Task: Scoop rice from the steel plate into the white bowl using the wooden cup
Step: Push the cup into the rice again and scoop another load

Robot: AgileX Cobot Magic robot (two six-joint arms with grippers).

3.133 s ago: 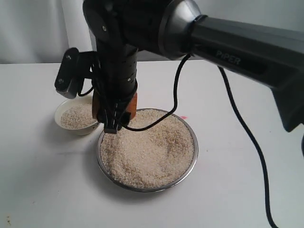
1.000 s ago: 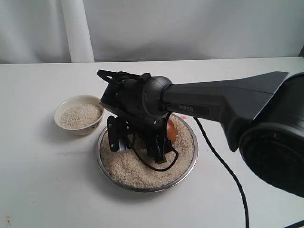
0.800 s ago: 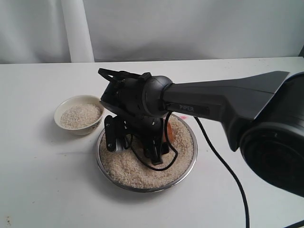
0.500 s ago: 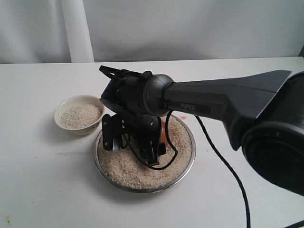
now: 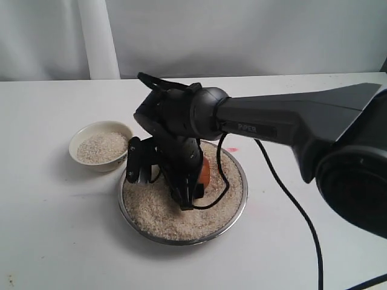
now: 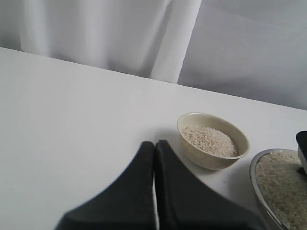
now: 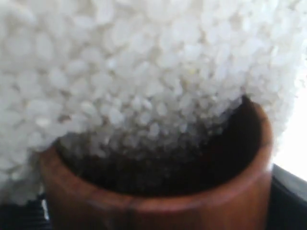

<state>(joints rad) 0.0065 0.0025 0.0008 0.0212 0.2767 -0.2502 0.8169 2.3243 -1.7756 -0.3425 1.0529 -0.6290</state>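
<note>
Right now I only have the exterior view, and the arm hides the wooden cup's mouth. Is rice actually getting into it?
Observer: Yes. The right wrist view shows the wooden cup tipped into the rice, with grains heaped over its rim and into the dark inside.
Operator: And the left claw? It isn't in my view.
Observer: The left claw is shut, fingers pressed together, over bare table short of the white bowl.
Operator: Does that camera catch the steel plate?
Observer: Only one edge of the steel plate, beside the bowl and apart from it.
</note>
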